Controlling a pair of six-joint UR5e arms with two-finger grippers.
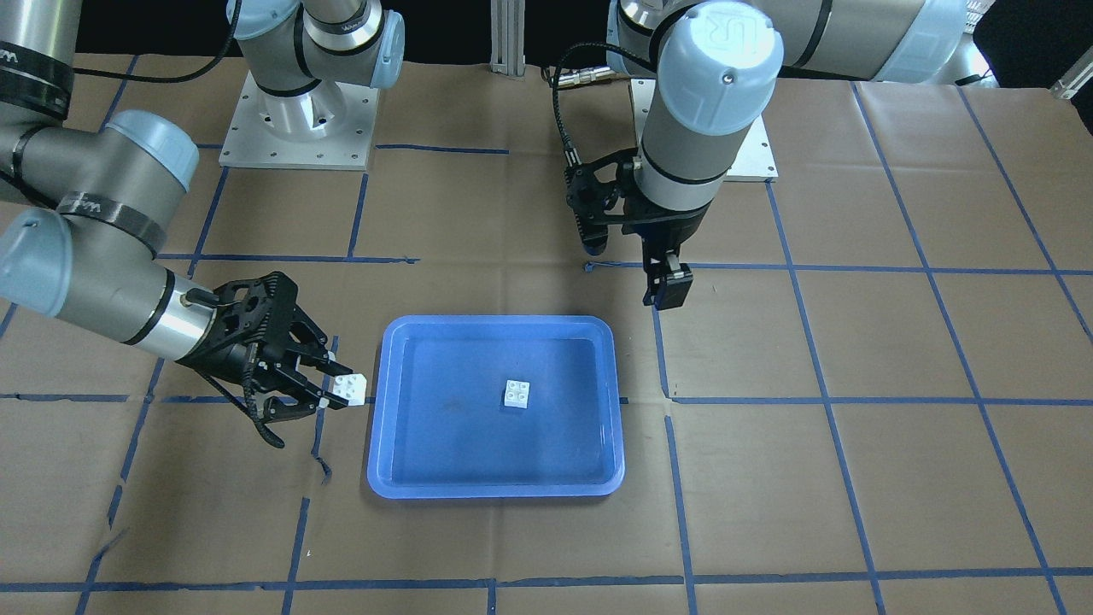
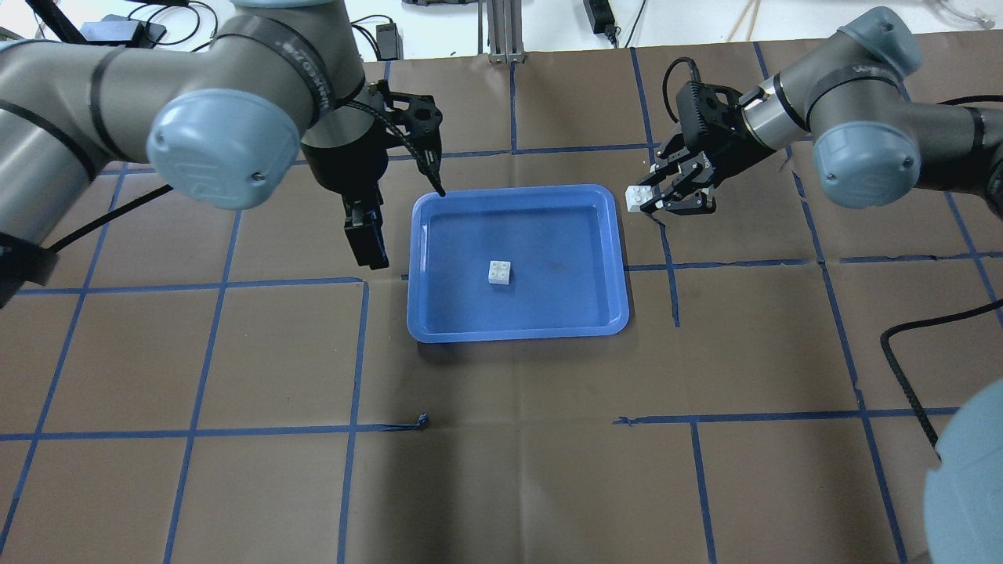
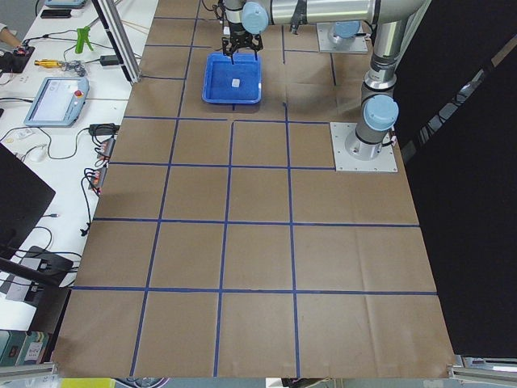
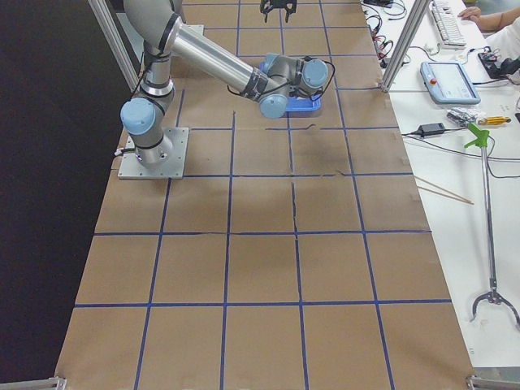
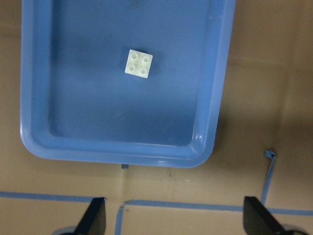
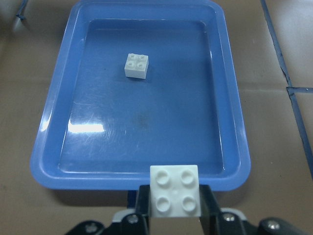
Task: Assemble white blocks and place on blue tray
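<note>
One white block (image 1: pixel 516 394) lies studs up near the middle of the blue tray (image 1: pixel 444 436); it also shows in the overhead view (image 2: pixel 500 272) and in both wrist views (image 5: pixel 138 63) (image 6: pixel 136 65). My right gripper (image 1: pixel 335 390) (image 2: pixel 650 202) is shut on the second white block (image 1: pixel 350 388) (image 2: pixel 636 197) (image 6: pixel 175 191), held just outside the tray's short rim (image 6: pixel 142 180) on my right. My left gripper (image 1: pixel 670 286) (image 2: pixel 367 243) hangs open and empty above the table beside the tray's opposite short rim (image 5: pixel 117 155); its fingertips (image 5: pixel 95 218) stand wide apart.
The table is covered in brown paper with a grid of blue tape lines (image 2: pixel 360 352). Both arm bases (image 1: pixel 299 120) stand at the robot's side. Work benches with tools and a tablet (image 3: pixel 56 97) flank the table's far side in the side views.
</note>
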